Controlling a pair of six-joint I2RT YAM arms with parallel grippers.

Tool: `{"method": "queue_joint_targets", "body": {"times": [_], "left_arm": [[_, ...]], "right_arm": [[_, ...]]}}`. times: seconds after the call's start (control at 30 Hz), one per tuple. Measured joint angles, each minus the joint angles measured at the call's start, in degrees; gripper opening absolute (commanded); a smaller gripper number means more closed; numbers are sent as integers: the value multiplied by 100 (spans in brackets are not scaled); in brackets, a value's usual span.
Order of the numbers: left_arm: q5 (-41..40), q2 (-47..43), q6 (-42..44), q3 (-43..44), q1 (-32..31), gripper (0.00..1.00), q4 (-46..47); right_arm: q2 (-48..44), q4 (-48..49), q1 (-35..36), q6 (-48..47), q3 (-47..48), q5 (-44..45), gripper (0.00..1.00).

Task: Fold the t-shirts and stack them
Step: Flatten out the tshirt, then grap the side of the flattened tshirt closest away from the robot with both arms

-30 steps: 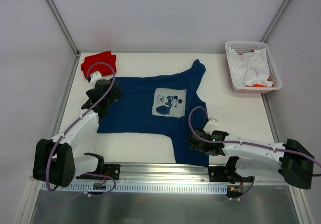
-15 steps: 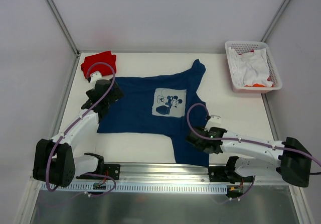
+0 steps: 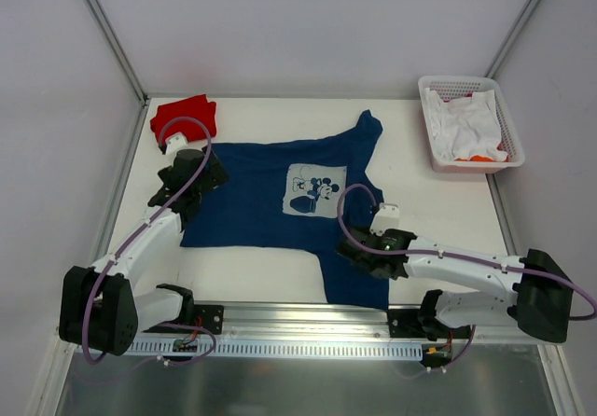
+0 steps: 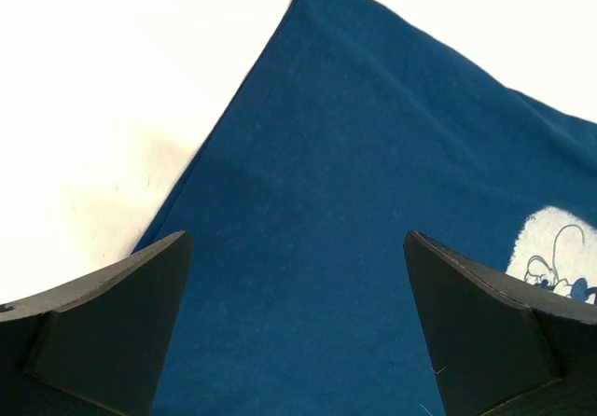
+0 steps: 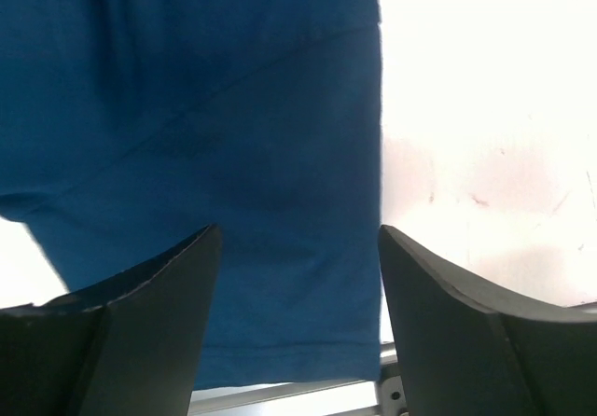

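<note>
Jaws on the left arm (image 3: 149, 234) are spread wide and empty, hanging over the navy shirt's (image 3: 252, 206) left hem. Jaws on the right arm (image 3: 466, 267) are parted too, gripping nothing, over the shirt's near sleeve at its right edge (cloth lies flat beneath them). The white bench (image 3: 270, 117) carries everything. The navy shirt lies spread open across its middle, hem to the left, one sleeve pointing far and the other near. A white basket (image 3: 480, 165) holding white cloth (image 3: 466, 122) sits at the far right corner. The red shirt (image 3: 184, 113) lies bunched at the far left corner, just beyond the navy one. A pale print (image 3: 315, 190) marks the navy shirt's chest.
</note>
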Motion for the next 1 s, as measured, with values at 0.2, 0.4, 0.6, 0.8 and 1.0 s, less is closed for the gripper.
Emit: {"method": "queue_joint_targets", "body": {"times": [0.2, 0.4, 0.6, 0.8, 1.0], "left_arm": [[4, -59, -118, -155, 0, 99, -155], [2, -245, -269, -466, 0, 99, -437], [0, -367, -407, -715, 0, 99, -625], [-11, -402, -450, -763, 0, 99, -769], [-50, -402, -450, -763, 0, 99, -778]], "right_arm": [[-481, -131, -2, 205, -468, -55, 72], [-826, -245, 0, 496, -896, -199, 70], [-844, -247, 210, 774, -1172, -393, 68], [-699, -247, 629, 1078, -1185, -507, 67], [-409, -501, 1237, 1423, -894, -503, 67]]}}
